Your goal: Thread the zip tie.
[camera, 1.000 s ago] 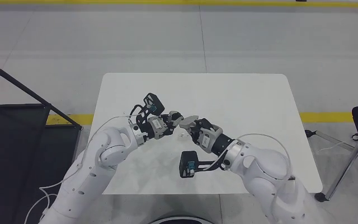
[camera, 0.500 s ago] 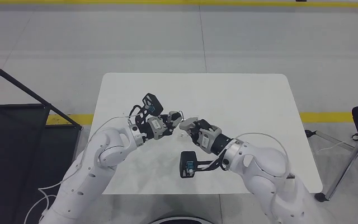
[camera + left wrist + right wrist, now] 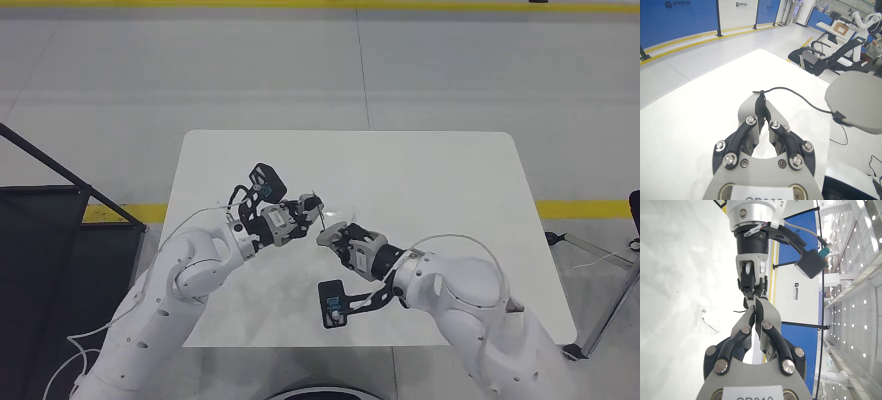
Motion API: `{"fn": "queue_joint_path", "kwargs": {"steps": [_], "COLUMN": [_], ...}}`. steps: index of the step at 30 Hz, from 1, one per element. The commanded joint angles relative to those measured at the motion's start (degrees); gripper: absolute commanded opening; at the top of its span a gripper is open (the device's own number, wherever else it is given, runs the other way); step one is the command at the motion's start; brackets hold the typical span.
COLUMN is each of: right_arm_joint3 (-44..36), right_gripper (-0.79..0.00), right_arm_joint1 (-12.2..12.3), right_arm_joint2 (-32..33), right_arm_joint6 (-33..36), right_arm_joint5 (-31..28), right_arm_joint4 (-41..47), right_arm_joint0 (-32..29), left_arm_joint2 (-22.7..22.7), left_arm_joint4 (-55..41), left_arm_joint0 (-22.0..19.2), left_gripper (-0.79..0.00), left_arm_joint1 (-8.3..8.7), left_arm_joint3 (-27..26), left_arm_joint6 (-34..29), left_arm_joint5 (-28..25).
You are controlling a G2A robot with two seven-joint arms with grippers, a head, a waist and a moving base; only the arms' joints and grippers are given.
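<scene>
Aloft, zip tie point(image 3: 780, 87), right pincer point(image 3: 755, 310) seemingly gripping

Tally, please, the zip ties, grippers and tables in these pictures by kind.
zip tie: 1
grippers: 2, the left gripper and the right gripper
table: 1
Total: 4

A white table point(image 3: 450, 180) stands on grey floor point(image 3: 200, 70) crossed by a yellow line point(image 3: 590, 209), with a black screen point(image 3: 40, 250) at the near left and blue panels point(image 3: 677, 20) far off
</scene>
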Motion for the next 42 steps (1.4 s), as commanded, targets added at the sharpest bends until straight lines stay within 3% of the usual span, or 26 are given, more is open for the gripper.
{"fn": "queue_joint_path", "kwargs": {"steps": [1, 7, 22, 27, 28, 31, 32, 42], "right_arm_joint3": [0.28, 0.84, -0.58, -0.96, -1.02, -1.0, -1.05, -2.39], "right_gripper": [-0.785, -0.785, -0.785, -0.785, -0.748, -0.502, -0.468, -0.499], "right_arm_joint1": [-0.07, -0.3, -0.54, -0.35, -0.32, -0.34, -0.35, -0.34], "right_arm_joint2": [-0.39, -1.08, 2.14, 2.8, 2.66, 2.31, 2.16, 1.07], "right_arm_joint6": [0.35, 1.47, 2.23, 1.9, 1.91, 2.08, 2.14, 3.92], "right_arm_joint5": [-0.94, -1.93, 8.93, 8.77, 8.12, 7.45, 7.24, 7.08], "right_arm_joint4": [0.12, 0.73, 3.55, 3.04, 2.75, 2.35, 2.18, -0.8], "right_arm_joint0": [0.52, 1.52, -1.9, -2.94, -2.85, -2.62, -2.56, -3.27], "left_arm_joint2": [-0.09, -0.19, 0.16, 0.07, 0.01, -0.07, -0.11, -0.05], "left_arm_joint4": [-0.23, -0.38, 2.04, 1.37, 1.16, 0.62, 0.5, 0.43], "left_arm_joint0": [0.04, 0.11, 0.2, 0.19, 0.17, 0.14, 0.14, 0.23], "left_gripper": [-0.785, -0.785, -0.785, -0.785, -0.785, -0.785, -0.785, -0.785], "left_arm_joint1": [-0.02, -0.06, 0.06, -0.03, -0.06, -0.14, -0.16, -0.4], "left_arm_joint3": [-0.01, -0.08, -0.08, 0.03, 0.03, 0.05, 0.02, -0.48], "left_arm_joint6": [0.2, 0.39, -0.19, 0.26, 0.42, 0.67, 0.77, 1.34], "left_arm_joint5": [0.05, 0.15, -2.16, -1.2, -0.76, 0.07, 0.31, 2.79]}}
